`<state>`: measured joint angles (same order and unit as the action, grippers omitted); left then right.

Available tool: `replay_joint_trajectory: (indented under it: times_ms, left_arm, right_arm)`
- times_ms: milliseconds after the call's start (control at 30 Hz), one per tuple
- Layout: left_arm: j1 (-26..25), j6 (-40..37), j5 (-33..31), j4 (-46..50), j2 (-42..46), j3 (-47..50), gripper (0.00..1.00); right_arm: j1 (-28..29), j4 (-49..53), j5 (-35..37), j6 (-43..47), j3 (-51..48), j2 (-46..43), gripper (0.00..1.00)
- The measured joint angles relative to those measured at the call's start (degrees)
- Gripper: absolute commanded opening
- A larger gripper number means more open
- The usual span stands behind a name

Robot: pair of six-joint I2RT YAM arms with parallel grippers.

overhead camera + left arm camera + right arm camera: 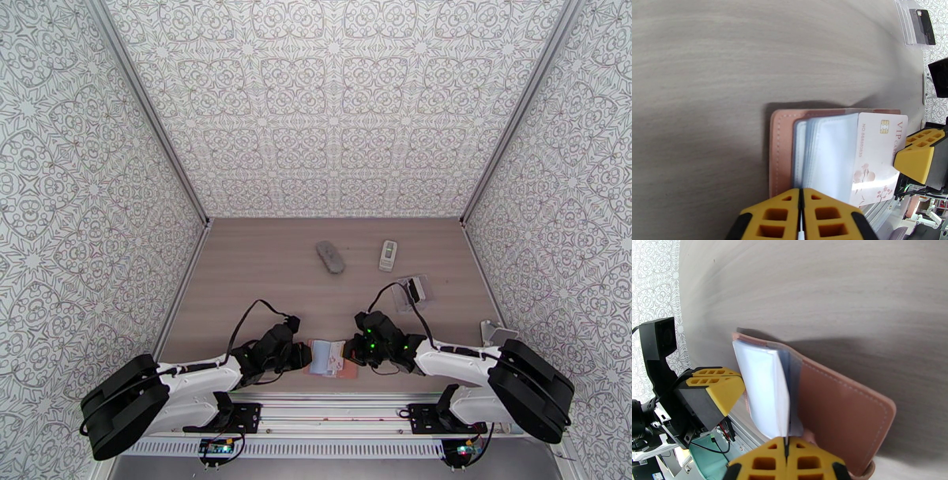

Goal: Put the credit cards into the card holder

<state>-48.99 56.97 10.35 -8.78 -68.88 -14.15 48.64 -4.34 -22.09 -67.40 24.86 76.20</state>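
Two claws [802, 215] [786, 457], one holder [781, 154], one card [877, 158]

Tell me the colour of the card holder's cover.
The card holder's cover is pinkish tan with pale edge stitching, best seen in the right wrist view.

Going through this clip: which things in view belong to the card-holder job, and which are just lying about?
Job in hand:
- pink card holder
- white VIP card, partly in a sleeve
- dark card, probably next, in the clear stand

Lying about:
- grey oblong object
- small white remote-like device
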Motion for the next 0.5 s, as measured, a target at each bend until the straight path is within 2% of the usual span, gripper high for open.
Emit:
replay_joint_trajectory:
  times_ms: [500]
  left_arm:
    - [0.00,0.00,-0.02,0.00,0.00,0.00,0.13]
  right_arm:
    - [0.00,-1.95,-1.18,-0.33,-0.31,1.22,0.00]
